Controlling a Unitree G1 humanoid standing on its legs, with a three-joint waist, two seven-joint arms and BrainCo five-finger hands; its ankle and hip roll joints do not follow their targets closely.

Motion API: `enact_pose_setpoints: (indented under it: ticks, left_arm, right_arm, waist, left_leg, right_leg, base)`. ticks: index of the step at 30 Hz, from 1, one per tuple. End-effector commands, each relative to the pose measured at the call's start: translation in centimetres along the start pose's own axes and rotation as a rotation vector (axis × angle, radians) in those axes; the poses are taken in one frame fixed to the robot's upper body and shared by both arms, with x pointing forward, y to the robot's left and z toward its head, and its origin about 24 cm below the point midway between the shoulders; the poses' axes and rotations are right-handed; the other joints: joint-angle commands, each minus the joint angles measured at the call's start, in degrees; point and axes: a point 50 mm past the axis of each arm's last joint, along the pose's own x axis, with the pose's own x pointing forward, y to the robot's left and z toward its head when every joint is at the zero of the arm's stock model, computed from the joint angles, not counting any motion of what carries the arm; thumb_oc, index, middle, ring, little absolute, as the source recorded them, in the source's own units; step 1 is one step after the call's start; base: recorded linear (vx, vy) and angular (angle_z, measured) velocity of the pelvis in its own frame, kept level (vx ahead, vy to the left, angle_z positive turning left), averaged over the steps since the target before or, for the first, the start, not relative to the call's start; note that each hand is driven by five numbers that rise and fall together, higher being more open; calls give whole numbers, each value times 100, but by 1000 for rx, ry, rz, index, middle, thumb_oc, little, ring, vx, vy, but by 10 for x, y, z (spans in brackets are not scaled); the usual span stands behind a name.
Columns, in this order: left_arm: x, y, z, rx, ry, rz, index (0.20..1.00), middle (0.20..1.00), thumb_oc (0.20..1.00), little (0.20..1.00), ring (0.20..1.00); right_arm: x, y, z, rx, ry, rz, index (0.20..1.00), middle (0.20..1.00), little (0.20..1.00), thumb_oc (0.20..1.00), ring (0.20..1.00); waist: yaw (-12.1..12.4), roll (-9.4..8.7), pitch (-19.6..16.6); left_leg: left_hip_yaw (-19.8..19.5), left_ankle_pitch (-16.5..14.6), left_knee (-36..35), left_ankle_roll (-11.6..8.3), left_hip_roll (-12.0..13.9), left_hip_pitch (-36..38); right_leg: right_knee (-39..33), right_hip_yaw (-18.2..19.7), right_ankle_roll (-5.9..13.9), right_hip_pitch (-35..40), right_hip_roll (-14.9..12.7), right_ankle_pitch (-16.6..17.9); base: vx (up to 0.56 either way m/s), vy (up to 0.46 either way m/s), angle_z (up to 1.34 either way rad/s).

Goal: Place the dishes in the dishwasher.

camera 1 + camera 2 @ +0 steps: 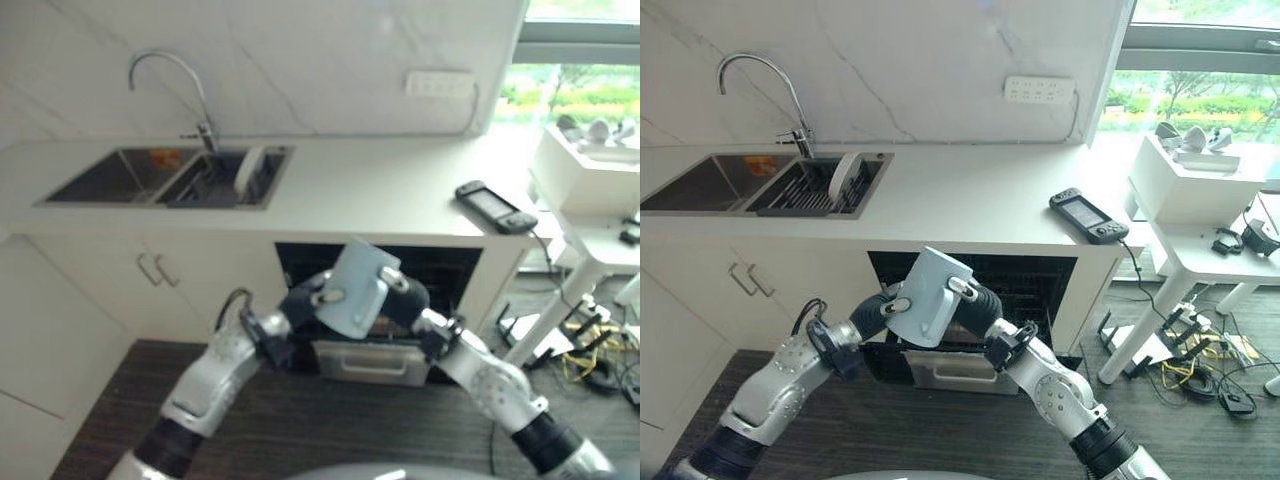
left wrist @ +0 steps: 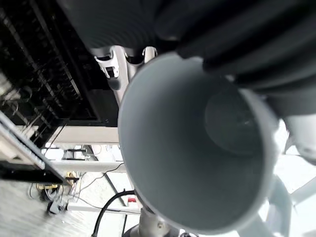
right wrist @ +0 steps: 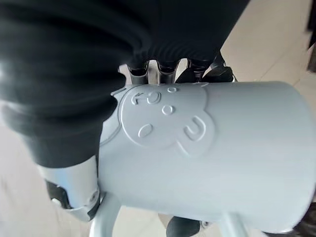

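Observation:
A pale blue mug with a handle is held tilted in the air in front of the open dishwasher under the counter. My right hand grips it from the right and my left hand, at the left, is letting go of it, its fingers spread. The left wrist view looks straight into the mug's empty inside. In the right wrist view the mug's side bears a raised bear face, with my right hand's fingers behind it and the thumb at the left. A white plate stands in the sink's rack.
The dishwasher's grey front panel juts out low below the mug. A double sink with a tall tap is at the counter's left. A black handheld console lies on the counter's right end. A white side table and floor cables are at the right.

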Motion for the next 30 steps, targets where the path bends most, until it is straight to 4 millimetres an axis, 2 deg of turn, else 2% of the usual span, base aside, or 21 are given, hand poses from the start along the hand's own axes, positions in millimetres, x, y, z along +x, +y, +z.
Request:
enact_pose_setpoints:
  ticks: [1,2,3,5,7,8,9,10,12,13,15,17,19,20,22,24,28,30]
  left_arm:
    - [-18,62,9,130,-22,407,1000,1000,1000,1000,1000]
    - [-21,65,5,127,-21,430,1000,1000,1000,1000,1000]
    - [-28,70,0,108,-28,470,1000,1000,1000,1000,1000]
    - [-33,73,-6,73,-39,503,1000,1000,1000,1000,1000]
    - [-32,74,-12,69,-33,503,1000,1000,1000,1000,1000]
    - [-31,74,-13,69,-30,502,1000,1000,1000,1000,1000]
    - [-32,69,-20,82,-12,491,1000,1000,1000,1000,1000]
    - [-32,68,-21,92,-7,482,1000,1000,1000,1000,1000]
    - [-37,70,-25,115,3,489,1000,1000,1000,1000,1000]
    - [-40,73,-25,114,7,502,1000,1000,1000,1000,1000]
    - [-46,77,-23,122,19,495,1000,1000,1000,1000,1000]
    - [-52,80,-24,137,39,486,1000,1000,1000,1000,1000]
    - [-53,79,-24,151,53,481,1000,1000,1000,1000,1000]
    - [-53,82,-18,161,56,488,1000,1000,1000,1000,1000]
    - [-52,85,-8,170,31,494,1000,1000,1000,1000,1000]
    - [-49,88,0,190,21,493,1000,1000,1000,1000,1000]
    - [-44,79,-5,184,29,469,1000,1000,1000,1000,1000]
    - [-43,73,-10,198,46,453,1000,1000,1000,1000,1000]
  right_arm:
    - [10,82,50,133,-283,552,200,200,200,200,200]
    - [9,80,51,136,-285,551,200,200,200,200,200]
    - [7,78,52,126,-286,549,200,200,200,200,200]
    - [5,74,50,105,-292,542,200,200,200,200,200]
    - [8,71,52,69,-326,520,200,200,200,200,200]
    - [8,71,52,66,-329,518,200,200,200,200,200]
    - [8,71,56,28,-356,503,200,200,200,200,200]
    - [4,69,59,16,-368,492,200,200,200,200,200]
    - [-1,63,63,5,-371,479,200,200,200,200,200]
    - [-3,61,61,15,-368,475,200,200,200,200,200]
    - [-8,56,61,42,-377,465,200,200,200,200,200]
    - [-11,53,57,97,-386,468,200,200,200,200,200]
    - [-13,54,50,112,-386,462,200,200,200,200,200]
    - [-11,52,37,122,-367,467,200,200,200,200,200]
    - [-7,55,38,103,-361,483,200,200,200,200,200]
    - [-4,52,46,99,-367,489,200,200,200,200,200]
    - [-4,52,53,100,-374,455,200,200,200,200,200]
    - [-7,49,54,107,-388,441,200,200,200,200,200]
  waist:
    - [-44,-358,302]
    - [-39,-377,332]
    - [-14,-424,399]
    - [22,-433,478]
    - [88,-404,508]
    - [95,-405,516]
    - [172,-259,485]
    - [180,-240,486]
    - [199,-266,488]
    - [198,-266,478]
    - [218,-289,450]
    - [271,-313,469]
    - [226,-273,529]
    - [215,-280,617]
    - [205,-349,705]
    - [198,-368,782]
    - [274,-432,625]
    - [277,-429,542]
  left_leg:
    - [-360,-46,1041,47,106,-265]
    - [-455,83,1356,34,139,-385]
    - [-643,281,2034,61,126,-668]
    - [-717,221,2543,200,-112,-961]
    - [-763,86,2113,243,-365,-1098]
    - [-769,77,2053,248,-389,-1082]
    - [-833,198,696,210,-428,-976]
    - [-767,327,547,161,-408,-1028]
    - [-955,232,663,207,-498,-1084]
    - [-916,115,710,261,-603,-1035]
    - [-777,-2,794,358,-648,-999]
    - [-838,-152,971,553,-763,-1039]
    - [-898,-236,1017,666,-825,-951]
    - [-809,-249,911,640,-832,-812]
    - [-697,-298,812,563,-854,-741]
    - [-717,-337,711,571,-779,-688]
    - [-657,-120,373,437,-496,-648]
    - [-624,-4,148,360,-407,-551]
  right_leg:
    - [466,-88,-104,46,-135,-279]
    - [500,-60,-175,49,-83,-300]
    - [564,-14,-291,50,-36,-321]
    - [606,16,-389,79,2,-365]
    - [609,-8,-356,170,22,-454]
    - [609,-8,-347,182,15,-463]
    - [542,-19,-252,304,46,-577]
    - [494,-66,-219,395,20,-596]
    - [451,-37,-120,470,-119,-606]
    - [483,-36,-23,479,-242,-597]
    - [706,-114,95,444,-425,-668]
    - [1446,-96,116,234,-568,-675]
    - [2201,78,55,-189,-571,-488]
    - [1636,-104,-33,-377,-693,-358]
    - [940,-202,118,-620,-795,132]
    - [938,-97,176,-763,-790,165]
    - [367,-297,256,-301,-578,2]
    - [115,-368,229,-90,-480,-23]
  base:
    - [14,-216,-4]
    - [24,-242,-1]
    - [46,-221,-9]
    - [106,-110,-3]
    - [154,48,-10]
    - [312,261,-9]
    - [338,317,16]
    - [418,416,19]
    - [277,343,8]
    - [237,350,-17]
    - [196,330,-28]
    - [142,285,-43]
    - [85,146,-21]
    - [51,-40,-7]
    - [-24,-175,-10]
    - [-34,-193,-8]
    - [39,-213,24]
    - [56,-132,4]
